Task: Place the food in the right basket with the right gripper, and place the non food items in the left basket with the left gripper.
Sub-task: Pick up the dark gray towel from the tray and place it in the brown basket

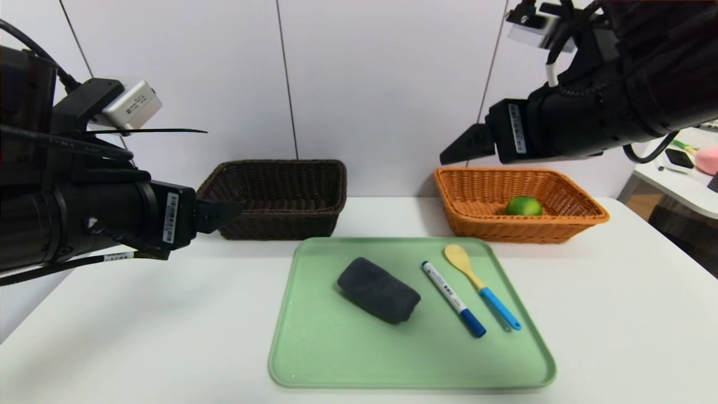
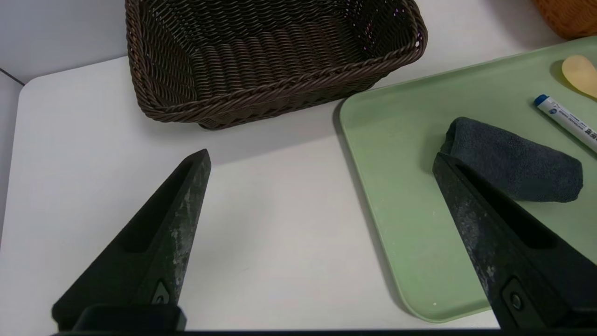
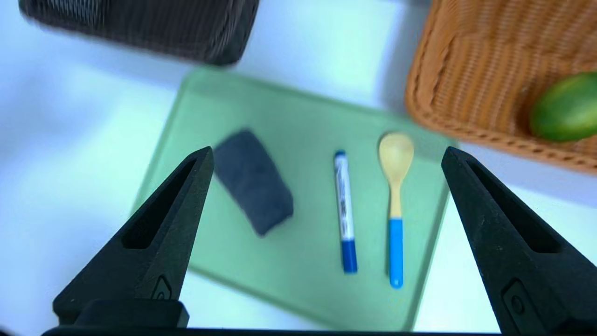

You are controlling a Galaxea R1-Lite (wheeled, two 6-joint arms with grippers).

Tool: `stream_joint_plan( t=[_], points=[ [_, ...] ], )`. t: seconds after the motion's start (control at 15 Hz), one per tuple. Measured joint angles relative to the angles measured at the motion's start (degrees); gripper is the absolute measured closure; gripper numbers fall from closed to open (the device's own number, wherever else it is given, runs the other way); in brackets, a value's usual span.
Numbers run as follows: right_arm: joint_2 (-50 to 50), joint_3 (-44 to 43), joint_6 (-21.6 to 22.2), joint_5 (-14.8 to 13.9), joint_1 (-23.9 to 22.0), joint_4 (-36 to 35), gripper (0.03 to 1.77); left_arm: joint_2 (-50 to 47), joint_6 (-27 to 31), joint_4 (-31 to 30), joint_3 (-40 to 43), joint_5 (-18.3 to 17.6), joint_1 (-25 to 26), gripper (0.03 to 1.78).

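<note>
The green lime [image 1: 524, 206] [image 3: 565, 113] lies inside the orange-tan right basket [image 1: 583, 207] [image 3: 466, 70]. On the green tray [image 1: 348, 348] lie a rolled dark grey towel [image 1: 378, 289] [image 2: 517, 161] [image 3: 254, 179], a white marker with a blue cap [image 1: 453, 298] [image 3: 344, 205] and a wooden spoon with a blue handle [image 1: 481, 285] [image 3: 395, 186]. The dark brown left basket [image 1: 280, 196] [image 2: 261, 60] holds nothing. My right gripper [image 1: 457, 148] [image 3: 326, 154] hangs open and empty, high above the right basket's left end. My left gripper [image 1: 224, 213] [image 2: 322, 156] is open and empty, raised left of the dark basket.
The white table [image 1: 617, 325] ends against a white panelled wall at the back. A side table [image 1: 684, 179] with small items stands at the far right.
</note>
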Motion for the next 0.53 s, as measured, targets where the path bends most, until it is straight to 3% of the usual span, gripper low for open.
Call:
stream_joint_plan(
  t=[0.2,0.4,0.53],
  points=[
    [1.2,-0.2,-5.1,2.0,0.2,5.5,0.11,-1.7,0.3,3.3,2.1,0.0,0.1,0.12],
    [4.2,-0.4,-8.2,8.0,0.3,8.5,0.11,-4.2,1.2,6.1,5.2,-0.7,0.3,0.12],
    [6.7,-0.4,-10.5,12.1,0.2,9.4,0.11,-6.0,3.0,6.0,6.8,-3.2,0.3,0.12]
  ],
)
